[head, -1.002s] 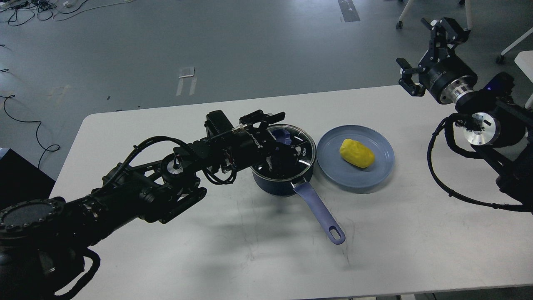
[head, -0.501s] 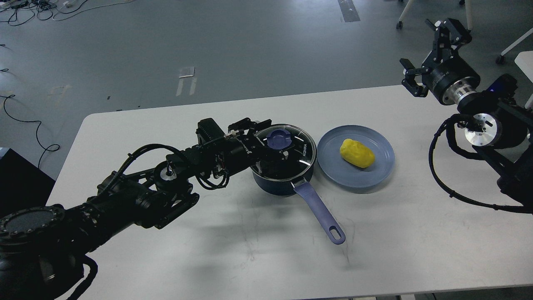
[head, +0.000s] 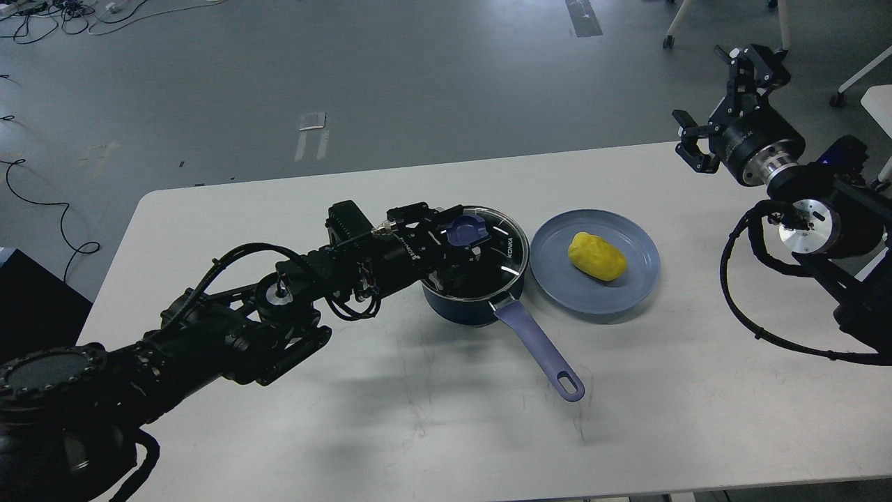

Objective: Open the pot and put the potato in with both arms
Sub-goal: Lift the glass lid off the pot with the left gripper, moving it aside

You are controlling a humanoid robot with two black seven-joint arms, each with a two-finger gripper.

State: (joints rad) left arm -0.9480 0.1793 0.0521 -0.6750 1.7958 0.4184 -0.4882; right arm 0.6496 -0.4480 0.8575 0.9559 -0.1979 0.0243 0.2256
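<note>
A: The left tool sits over the lid with its fingers about the blue knob; whether they have pinched it yet cannot be told, since the black parts run together there.

B: Then the step in hand looks like the lid grasp; the robot would do well to centre the knob between both fingers before any lift, and raise it straight up, so the rim clears the pot evenly.

A: Agreed; the lid is clear glass with a thin metal rim, smooth and likely slippery, so a skewed pull could drag the pot across the pale matte surface. The pot is dark, round and shallow-walled; its flat blue handle points toward the viewer and right, with a hanging slot at the end.

B: And the potato?

A: Yellow, lumpy and oval; it lies on the round blue plate, which stands just beside the pot to the right.

B: The right tool?

A: Raised, well apart from the plate; its fingers stand spread, with nothing held.
</note>
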